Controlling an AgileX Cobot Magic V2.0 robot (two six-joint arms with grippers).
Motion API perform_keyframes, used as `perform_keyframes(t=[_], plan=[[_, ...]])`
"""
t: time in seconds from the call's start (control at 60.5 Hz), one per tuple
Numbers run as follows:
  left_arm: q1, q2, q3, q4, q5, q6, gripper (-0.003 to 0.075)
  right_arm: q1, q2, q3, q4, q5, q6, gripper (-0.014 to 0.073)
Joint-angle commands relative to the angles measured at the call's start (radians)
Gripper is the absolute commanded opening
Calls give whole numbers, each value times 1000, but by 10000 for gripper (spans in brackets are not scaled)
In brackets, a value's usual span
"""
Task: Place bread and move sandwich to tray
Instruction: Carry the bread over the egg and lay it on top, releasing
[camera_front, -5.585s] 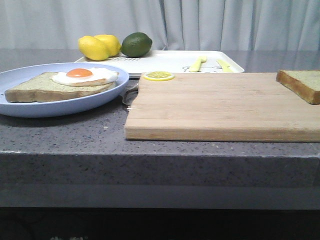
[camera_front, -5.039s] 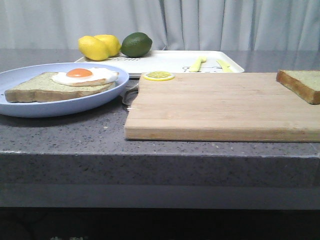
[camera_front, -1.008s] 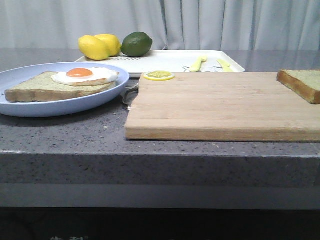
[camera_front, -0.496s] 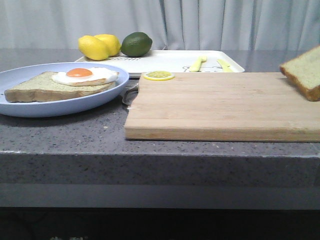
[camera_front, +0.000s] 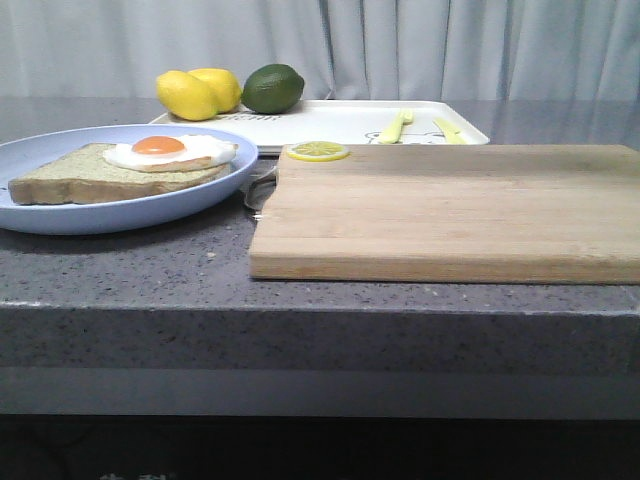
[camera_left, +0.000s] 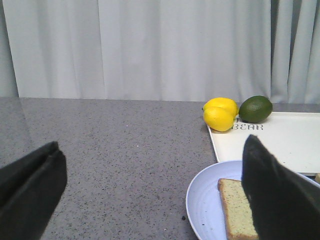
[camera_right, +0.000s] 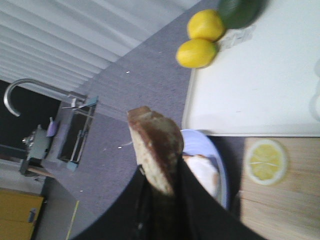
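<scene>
The plain bread (camera_right: 155, 142) is held edge-on in my right gripper (camera_right: 161, 175), which is shut on it above the counter; neither shows in the front view. The pale blue plate (camera_front: 60, 215) sits at the front left with one bread slice (camera_front: 90, 178) topped by a fried egg (camera_front: 170, 150). In the right wrist view the plate (camera_right: 202, 142) and egg (camera_right: 204, 174) lie past the held bread. The white tray (camera_front: 330, 122) lies at the back. My left gripper (camera_left: 155, 200) is open and empty, low beside the plate (camera_left: 202, 210), with the egg hidden behind a finger (camera_left: 275, 195).
A wooden cutting board (camera_front: 440, 210) fills the front right, with a lemon slice (camera_front: 318, 151) at its far left corner. Two lemons (camera_front: 198, 93) and an avocado (camera_front: 272, 88) sit at the tray's left end. Yellow cutlery (camera_front: 395, 127) lies on the tray. A sink (camera_right: 75, 130) lies far left.
The plain bread slice has tilted up, left the board's right end and gone out of the front view. The plate and the rest have not moved.
</scene>
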Motion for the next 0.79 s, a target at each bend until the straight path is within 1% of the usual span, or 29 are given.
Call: perform_keyframes(t=[0.0,0.083,0.132,0.198,0.264,0.347,0.43,0.496,0.611,0.71,0.777], plan=[[-8,14,-29,2,-86,0,691,143,2,-34,127,-146,-15,-59],[-8,14,-29,2,-86,0,691,274,51,-36,164,-258,-15,-59],[-8,14,-29,2,-86,0,691,335,86,-43,181,-308,-15,-59],[-8,14,-29,2,-86,0,691,407,141,-61,199,-370,-15,-59],[-8,14,-29,2,-86,0,691,452,201,-90,212,-412,-15,-59],[-8,14,-29,2,-86,0,691,475,271,-130,236,-401,-15,-59],[-8,14,-29,2,-86,0,691,478,330,-159,279,-372,-15,-59],[-8,14,-29,2,-86,0,691,478,360,-165,305,-375,-15,-59],[-8,14,-29,2,-86,0,691,478,385,-165,298,-398,-15,-41],[-8,14,-29,2,-86,0,691,478,391,-165,291,-397,-15,11],[-8,14,-29,2,-86,0,691,478,391,-165,276,-392,-15,88]])
